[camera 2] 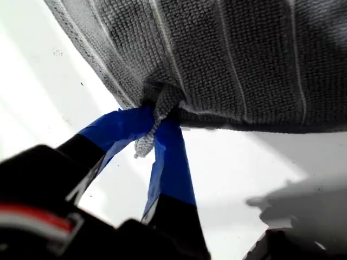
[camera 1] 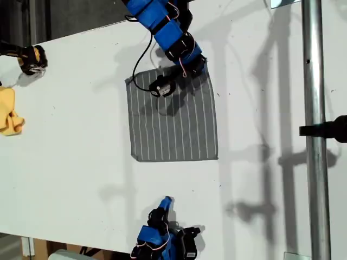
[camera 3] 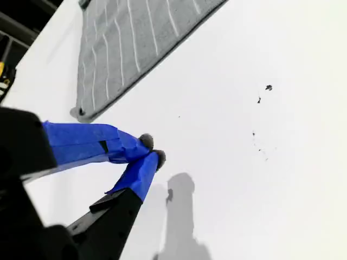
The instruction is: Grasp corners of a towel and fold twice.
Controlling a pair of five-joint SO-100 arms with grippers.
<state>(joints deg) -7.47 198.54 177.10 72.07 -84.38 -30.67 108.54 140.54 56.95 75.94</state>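
The grey striped towel point(camera 1: 173, 124) lies flat and spread out on the white table point(camera 1: 70, 162), near the middle of the exterior view. My first gripper point(camera 1: 201, 67) reaches in from the top of that view and sits at the towel's upper right corner. In the first wrist view the blue fingers point(camera 2: 171, 157) of my first gripper point(camera 2: 157, 116) are shut on that corner point(camera 2: 162, 100), whose tip bunches up between them. My second gripper point(camera 1: 167, 202) rests below the towel on bare table. It is shut point(camera 3: 152, 150) on nothing, a short way from the towel point(camera 3: 124, 38) and its nearest corner point(camera 3: 81, 112).
A yellow cloth point(camera 1: 8, 111) lies at the exterior view's left edge, with a black and yellow object point(camera 1: 32, 58) above it. A metal pole point(camera 1: 314, 130) with a black clamp point(camera 1: 328, 129) runs down the exterior view's right side. The table's front edge is near the second arm's base.
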